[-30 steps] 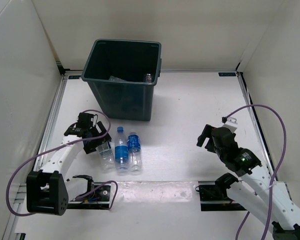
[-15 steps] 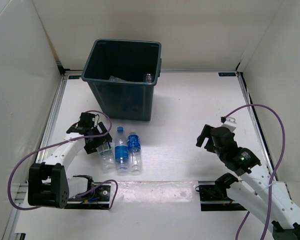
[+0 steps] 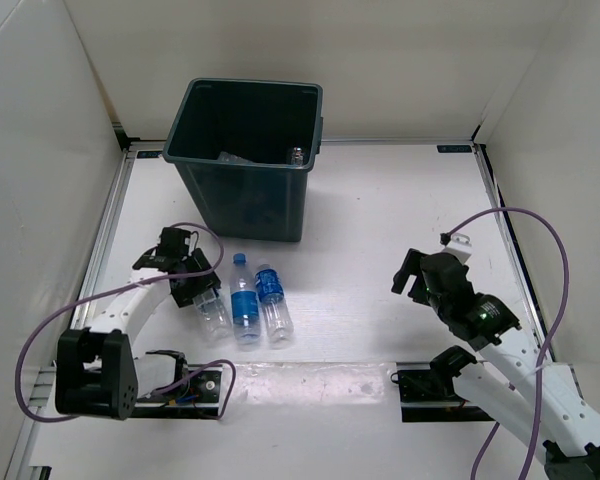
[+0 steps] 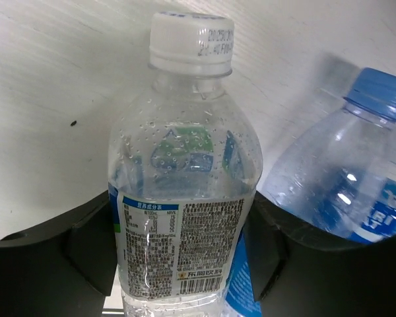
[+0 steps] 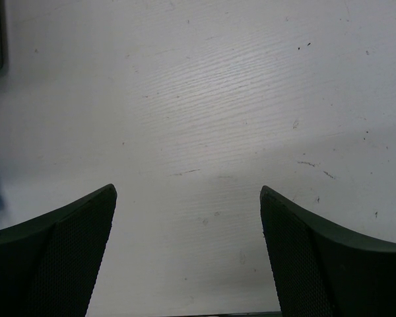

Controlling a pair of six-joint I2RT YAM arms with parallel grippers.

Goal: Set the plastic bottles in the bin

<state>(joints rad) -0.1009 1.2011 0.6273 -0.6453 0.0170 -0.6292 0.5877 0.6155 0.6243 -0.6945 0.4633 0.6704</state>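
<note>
A second ago my left claw (image 3: 195,283) was wide open around the white-cap bottle (image 4: 181,198). Now it has squeezed in. In the left wrist view, the claw's dark sides press on the bottle from both sides, down by the label, so I think I have hold of it. The bottle is not off the counter (image 3: 380,220) yet. It lies there on its side, in front of the bin (image 3: 250,205) and a bit to the left.

The squeeze seems to have nudged things too. One of the two bottles (image 3: 273,305) just beside it lies a little more crooked than before.

My right claw (image 5: 188,191) has not changed. It hangs open over bare counter with nothing in it, well away from the bottles.

So I think the grab is done, and still to come is lifting this bottle over the rim and letting go. Two clear bottles (image 3: 298,155) look to be inside the bin already. That leaves three on the counter, counting this one.

The bottle I hold is small and see-through. It has a white cap with tiny printed numbers, little water drops inside, and a white and blue label full of small print. It looks light and smooth, so it might slip.
</note>
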